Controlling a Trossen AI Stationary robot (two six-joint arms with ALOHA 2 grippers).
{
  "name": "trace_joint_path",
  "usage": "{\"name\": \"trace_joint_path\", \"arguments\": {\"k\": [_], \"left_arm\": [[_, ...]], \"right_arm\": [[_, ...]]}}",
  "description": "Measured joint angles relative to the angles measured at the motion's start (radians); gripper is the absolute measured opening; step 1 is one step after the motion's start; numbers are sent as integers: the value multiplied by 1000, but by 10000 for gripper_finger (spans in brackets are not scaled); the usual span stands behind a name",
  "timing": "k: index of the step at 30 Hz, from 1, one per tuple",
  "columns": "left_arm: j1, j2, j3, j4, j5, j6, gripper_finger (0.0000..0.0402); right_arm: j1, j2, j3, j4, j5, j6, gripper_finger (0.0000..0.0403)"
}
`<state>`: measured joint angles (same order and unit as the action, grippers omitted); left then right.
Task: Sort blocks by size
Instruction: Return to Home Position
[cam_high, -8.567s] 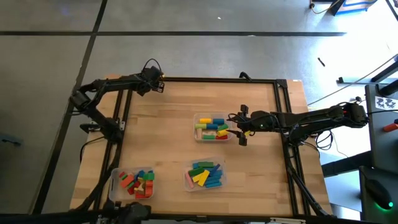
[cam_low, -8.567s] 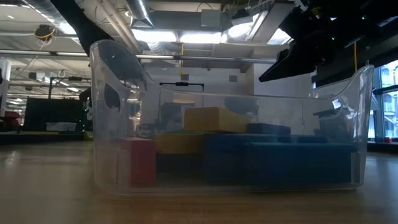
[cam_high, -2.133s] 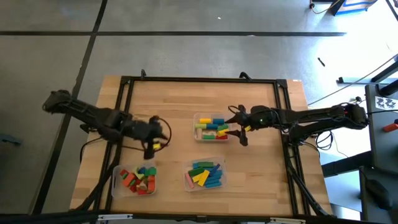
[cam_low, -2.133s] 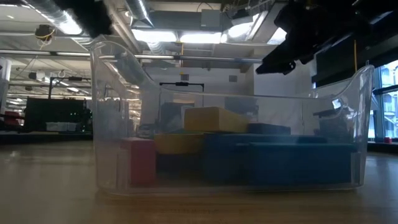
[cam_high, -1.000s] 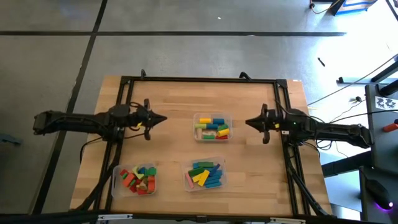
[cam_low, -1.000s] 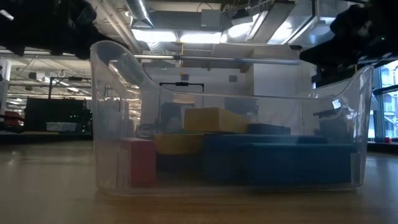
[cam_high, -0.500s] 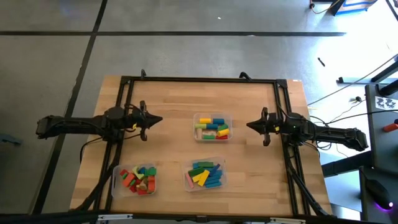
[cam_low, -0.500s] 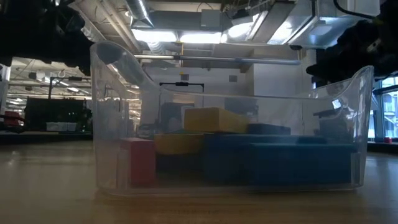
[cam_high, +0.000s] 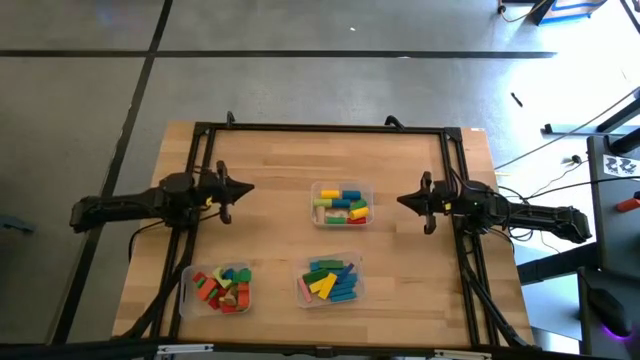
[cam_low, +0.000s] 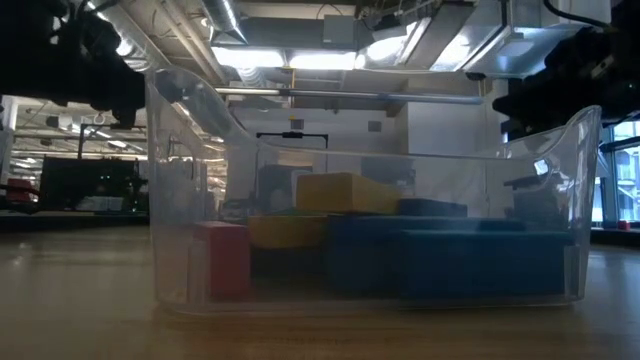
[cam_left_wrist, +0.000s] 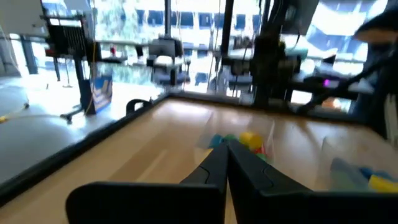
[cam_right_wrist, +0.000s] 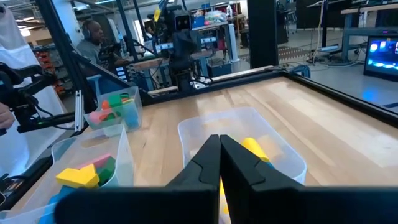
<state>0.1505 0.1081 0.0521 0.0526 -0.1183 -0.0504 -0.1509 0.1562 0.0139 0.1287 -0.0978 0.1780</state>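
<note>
Blocks (cam_high: 340, 205): all binned, three trays (cam_high: 343, 184). Left gripper (cam_high: 247, 187): left side, closed, empty. Right gripper (cam_high: 401, 200): right side, same. I judged: retract slowly, clear of trays.

The far strip of the surface (cam_high: 280, 160) lies open to you edge to edge, as does the near right corner. Three trays block the rest: the middle tray (cam_high: 340, 205) between the arms, the near tray (cam_high: 332, 281) at mid near edge, the corner tray (cam_high: 218, 291) in the near left corner. The left gripper (cam_high: 244, 188) and right gripper (cam_high: 404, 200) hang just inside the side edges.
</note>
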Motion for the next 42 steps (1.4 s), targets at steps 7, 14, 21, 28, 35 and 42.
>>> {"name": "trace_joint_path", "arguments": {"k": [7,14,21,28,35,42], "left_arm": [[0,-105,0,-64,-1,2,5],[0,-106,-27,-58,-4,-13,5],[0,-95,-42,-15,-54,35,5],[0,-95,-42,-15,-54,55,5],[0,-95,-42,-15,-54,55,5],[0,-95,-42,-15,-54,54,5]], "right_arm": [[0,-1,-1,-16,-19,-2,10],[0,-19,-1,-52,2,-3,10],[0,-38,-1,-99,104,-3,10],[0,-41,-1,-97,163,-2,10],[0,-32,-2,-109,139,-1,10],[0,-32,-2,-113,138,1,10]]}}
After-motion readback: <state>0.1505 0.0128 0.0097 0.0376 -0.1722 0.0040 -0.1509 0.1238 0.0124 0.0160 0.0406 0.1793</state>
